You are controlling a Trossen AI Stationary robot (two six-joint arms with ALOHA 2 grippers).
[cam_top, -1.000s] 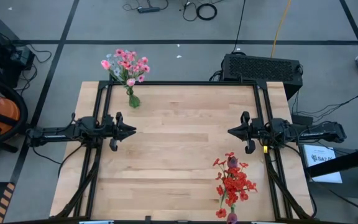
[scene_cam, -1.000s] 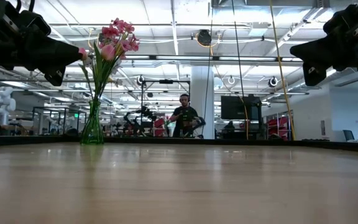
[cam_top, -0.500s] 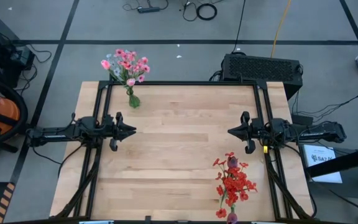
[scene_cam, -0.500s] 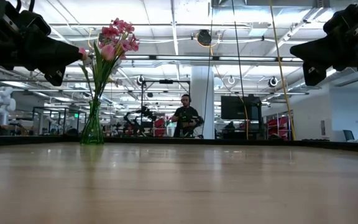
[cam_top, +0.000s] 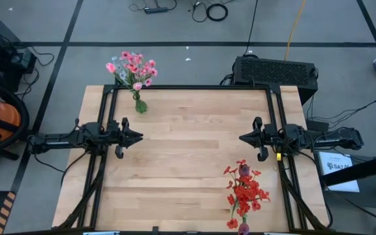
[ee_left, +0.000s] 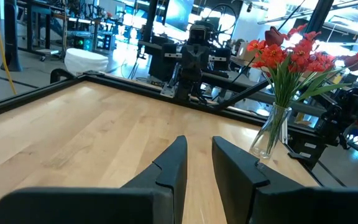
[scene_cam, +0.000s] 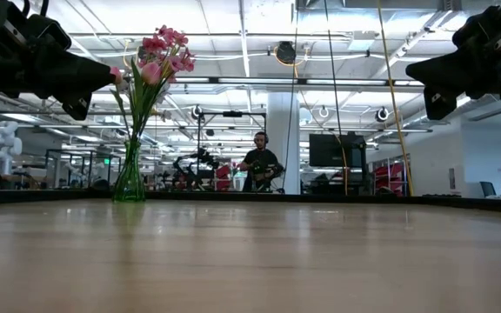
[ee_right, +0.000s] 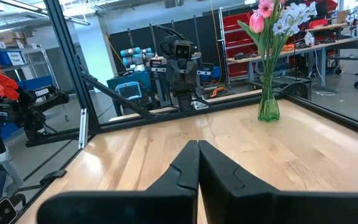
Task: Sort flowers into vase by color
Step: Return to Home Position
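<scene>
Both arms hang level over the light wooden table (cam_top: 188, 156), one at each of its short ends, pointing at each other across its middle. The left gripper (ee_left: 199, 144) has its fingers a narrow slit apart and holds nothing. The right gripper (ee_right: 197, 146) has its fingers pressed together, also on nothing.

The pink flowers (cam_top: 134, 68) stand in the slim green glass vase (scene_cam: 130, 178) at the table's far corner on the left arm's side. A pale white-blue sprig (ee_right: 291, 12) stands among them. The red flowers (cam_top: 245, 192), with a dark bud at their top, stand in the clear glass vase (ee_left: 267, 134) by the table's near edge on the right arm's side. I see no stem lying loose on the table, so the sorting looks done and the step in hand seems to be the retreat to rest. I judge that the next move asks only that both arms settle clear of the two bunches, well apart from either vase.

From above, the clear vase is almost lost under its own blooms, and its foot is hidden beneath them. The low camera misses the red bunch altogether. Single stems inside either vase cannot be counted. A person (scene_cam: 260, 165) stands in the room beyond the table's far edge, too small to say more
</scene>
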